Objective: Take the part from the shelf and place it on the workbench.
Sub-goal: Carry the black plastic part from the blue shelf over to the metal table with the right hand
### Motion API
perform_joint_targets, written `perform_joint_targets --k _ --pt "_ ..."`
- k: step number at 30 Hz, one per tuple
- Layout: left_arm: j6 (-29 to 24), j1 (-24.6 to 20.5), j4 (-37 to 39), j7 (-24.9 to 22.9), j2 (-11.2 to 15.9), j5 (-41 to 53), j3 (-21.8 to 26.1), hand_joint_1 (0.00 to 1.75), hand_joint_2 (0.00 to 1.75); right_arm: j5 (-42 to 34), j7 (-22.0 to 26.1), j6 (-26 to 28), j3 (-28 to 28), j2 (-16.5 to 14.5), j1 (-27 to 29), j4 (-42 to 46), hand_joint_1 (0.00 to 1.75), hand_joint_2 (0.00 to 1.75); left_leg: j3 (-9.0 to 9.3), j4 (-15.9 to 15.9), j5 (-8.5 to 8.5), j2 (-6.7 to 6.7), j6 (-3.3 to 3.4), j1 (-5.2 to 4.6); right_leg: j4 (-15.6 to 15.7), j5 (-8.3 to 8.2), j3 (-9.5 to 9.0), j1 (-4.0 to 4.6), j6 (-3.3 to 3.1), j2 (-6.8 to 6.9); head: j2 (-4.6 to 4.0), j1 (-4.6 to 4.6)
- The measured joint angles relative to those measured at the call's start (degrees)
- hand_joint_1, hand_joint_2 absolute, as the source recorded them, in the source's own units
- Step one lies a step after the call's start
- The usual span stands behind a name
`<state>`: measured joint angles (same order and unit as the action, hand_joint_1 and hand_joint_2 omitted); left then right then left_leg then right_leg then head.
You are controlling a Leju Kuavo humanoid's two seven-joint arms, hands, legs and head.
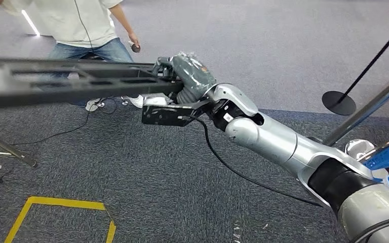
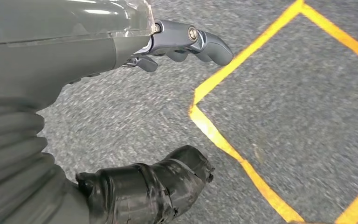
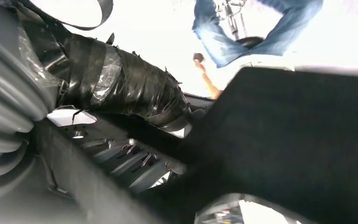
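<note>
Black, stiff and long, the part point(image 1: 66, 78) is gripped at its right end by the right hand point(image 1: 190, 76); likely unwieldy. The left hand point(image 2: 186, 44) hangs with fingers loosely apart, holding nothing.

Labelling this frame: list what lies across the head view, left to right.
Yellow floor tape → long black part → right hand gripping the part's end → silver right arm → round black stand base.
</note>
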<state>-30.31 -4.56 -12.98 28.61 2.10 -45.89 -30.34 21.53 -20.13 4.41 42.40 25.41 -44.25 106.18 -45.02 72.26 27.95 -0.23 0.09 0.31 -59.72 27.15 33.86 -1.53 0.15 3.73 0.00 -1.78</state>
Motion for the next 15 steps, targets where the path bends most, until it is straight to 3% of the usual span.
perform_joint_targets --k 1,3,5,7,9,11,13,15 --pt "0.0 0.0 0.0 -0.1 0.0 0.0 -0.2 0.0 1.75 1.3 -0.1 -0.6 0.5 -0.3 -0.1 -0.1 1.75 1.75 1.75 -3.7 -2.19 0.58 0.19 -0.05 0.0 0.32 -0.38 0.08 0.08 0.79 0.01 -0.01" --pt "0.1 0.0 0.0 -0.1 0.0 0.1 -0.3 0.0 1.75 4.1 -0.1 -2.1 1.3 -0.7 -0.6 -0.4 1.75 1.75 5.13 -10.5 -4.74 2.43 0.88 -0.68 0.1 0.94 -1.09 0.37 0.42 2.25 0.01 -0.03" --pt "0.2 -0.1 0.0 -0.2 0.0 0.3 -0.5 0.0 1.75 8.1 -0.1 -4.2 2.1 -1.1 -1.5 -0.6 1.75 1.75 6.22 -12.5 -4.71 3.07 1.64 -1.31 0.3 1.38 -1.61 0.58 0.96 3.38 0.02 -0.07" --pt "0.2 0.0 0.0 -0.2 0.1 0.4 -0.8 0.0 1.75 12.5 -0.1 -6.3 3.3 -2.0 -2.1 -0.9 1.75 1.75 6.73 -13.0 -4.63 1.79 2.26 -1.19 0.6 1.84 -2.29 0.59 1.63 4.05 0.02 -0.09" --pt "0.3 0.0 0.0 -0.1 0.1 0.4 -1.2 0.0 1.75 16.6 0.3 -8.9 4.6 -2.9 -2.5 -1.0 1.75 1.75 7.75 -13.9 -4.65 0.39 2.78 -0.78 -1.0 3.03 -2.05 0.41 2.08 1.6 0.02 -0.15" --pt "0.5 -0.2 0.0 0.0 0.1 0.4 -1.4 0.0 1.75 20.3 0.8 -11.2 5.9 -3.4 -3.1 -1.1 1.75 1.75 8.34 -14.3 -4.62 -0.58 3.18 -0.54 -5.6 4.93 0.23 0.27 2.14 -1.92 0.0 -0.26" --pt "0.6 -0.4 0.0 0.0 0.1 0.4 -1.7 0.0 1.75 23.8 1.0 -12.7 7.5 -3.9 -3.7 -1.2 1.75 1.75 8.5 -14.2 -4.43 -1.56 3.46 -0.53 -11.6 6.67 3.94 0.34 2.17 -3.12 0.0 -0.32" --pt "0.7 -0.5 0.0 0.1 0.1 0.4 -1.9 0.0 1.75 27.1 1.3 -13.8 9.5 -4.4 -3.9 -1.4 1.75 1.75 8.77 -14.0 -4.11 -3.19 3.52 -0.5 -14.8 6.11 6.8 0.34 2.28 -3.5 0.02 -0.32"
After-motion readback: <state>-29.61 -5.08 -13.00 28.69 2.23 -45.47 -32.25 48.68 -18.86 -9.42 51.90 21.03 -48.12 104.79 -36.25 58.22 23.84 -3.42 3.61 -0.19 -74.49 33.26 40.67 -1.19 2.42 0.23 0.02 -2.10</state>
